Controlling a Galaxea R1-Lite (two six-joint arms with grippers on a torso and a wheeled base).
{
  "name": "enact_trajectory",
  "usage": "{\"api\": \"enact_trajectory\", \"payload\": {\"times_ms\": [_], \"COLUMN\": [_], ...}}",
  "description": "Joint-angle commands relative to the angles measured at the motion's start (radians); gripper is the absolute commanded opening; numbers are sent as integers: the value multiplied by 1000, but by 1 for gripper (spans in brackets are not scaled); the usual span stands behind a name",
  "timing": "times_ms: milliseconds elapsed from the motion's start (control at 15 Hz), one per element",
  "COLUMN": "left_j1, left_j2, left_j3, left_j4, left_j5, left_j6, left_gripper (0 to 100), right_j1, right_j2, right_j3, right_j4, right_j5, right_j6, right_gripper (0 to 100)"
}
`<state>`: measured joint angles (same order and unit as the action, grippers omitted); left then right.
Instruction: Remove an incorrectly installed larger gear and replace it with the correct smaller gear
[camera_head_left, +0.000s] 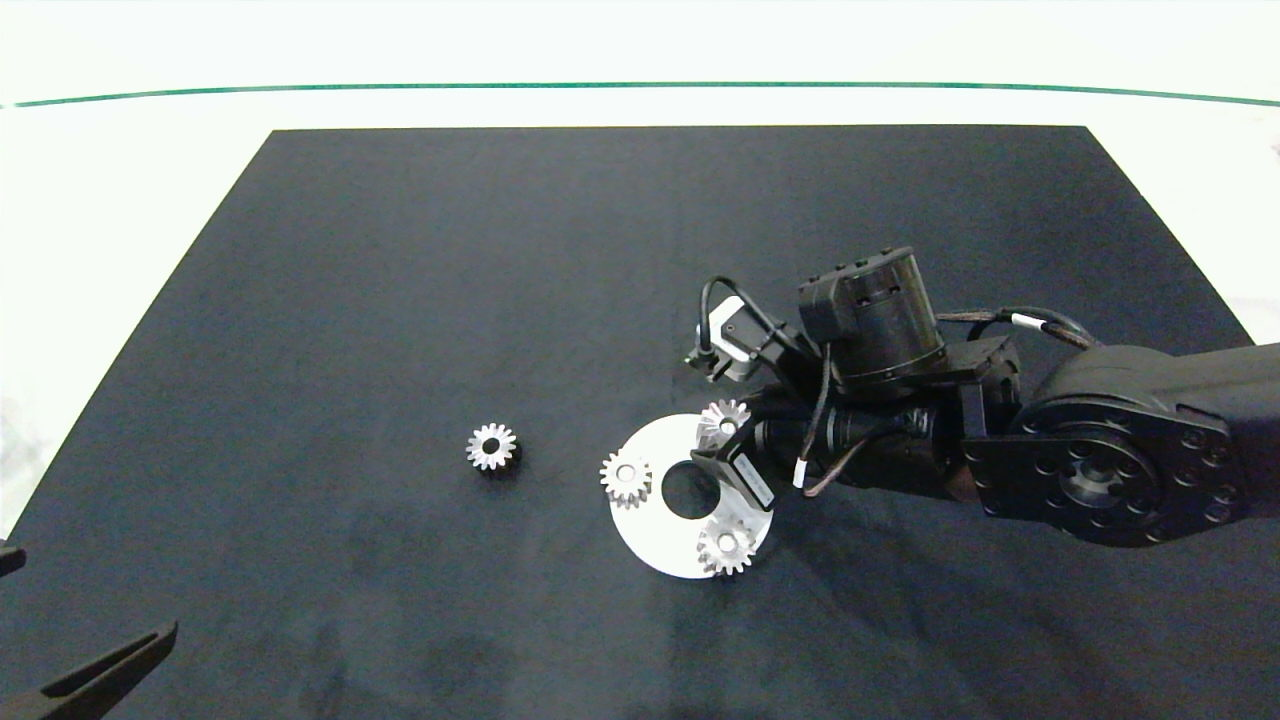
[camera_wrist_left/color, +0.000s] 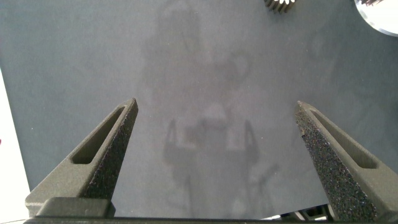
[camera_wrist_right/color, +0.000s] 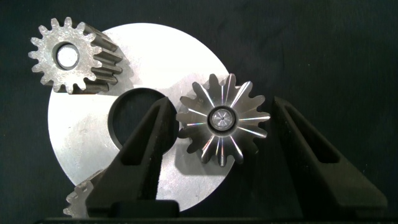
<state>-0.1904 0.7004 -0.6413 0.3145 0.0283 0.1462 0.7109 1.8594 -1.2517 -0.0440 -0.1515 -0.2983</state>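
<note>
On the worktop (camera_head_left: 1150, 150), a wide black mat (camera_head_left: 500, 250) carries everything, and toward its five o'clock part lies a flat white metal disc with a round centre hole (camera_head_left: 655, 545). Three gears stand around that hole. At about one o'clock is the larger gear (camera_head_left: 722, 421), silver metal with long pointed teeth and dark flanks, seated on a pin that shows in its bore in the right wrist view (camera_wrist_right/color: 222, 119). Two short silver spur gears sit at nine o'clock (camera_head_left: 626, 478) and five o'clock (camera_head_left: 726, 545) on the disc. The smaller gear (camera_head_left: 492, 446), a stubby silver spur gear with a round bore, lies alone on the mat at nine o'clock from the disc, well apart from it.

Solid steel, the larger gear is likely stiff, fairly heavy for its bulk and slick. The tooth tips offer poor purchase, so a hold across opposite sides low on the toothed body, then a straight lift off the pin, seems safest.

At the disc, the right gripper (camera_wrist_right/color: 214, 158) is partly open and straddles the larger gear: one finger is at or just beside its teeth, the other stands clear, and nothing is clamped yet. At seven o'clock of the mat, the left gripper (camera_wrist_left/color: 217, 155) hangs parked, spread wide and holding nothing.
</note>
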Motion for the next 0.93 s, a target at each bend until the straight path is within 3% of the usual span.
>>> {"api": "enact_trajectory", "payload": {"times_ms": [67, 933], "left_j1": [0, 0], "left_j2": [-1, -10], "left_j3": [2, 5], "left_j4": [2, 2], "left_j5": [1, 1], "left_j6": [0, 1], "left_gripper": [100, 100], "right_j1": [-1, -1], "right_j2": [0, 3], "right_j3": [0, 2], "right_j4": [1, 29], "right_j5": [-10, -19], "right_j6": [-2, -2], "right_gripper": [58, 33]}}
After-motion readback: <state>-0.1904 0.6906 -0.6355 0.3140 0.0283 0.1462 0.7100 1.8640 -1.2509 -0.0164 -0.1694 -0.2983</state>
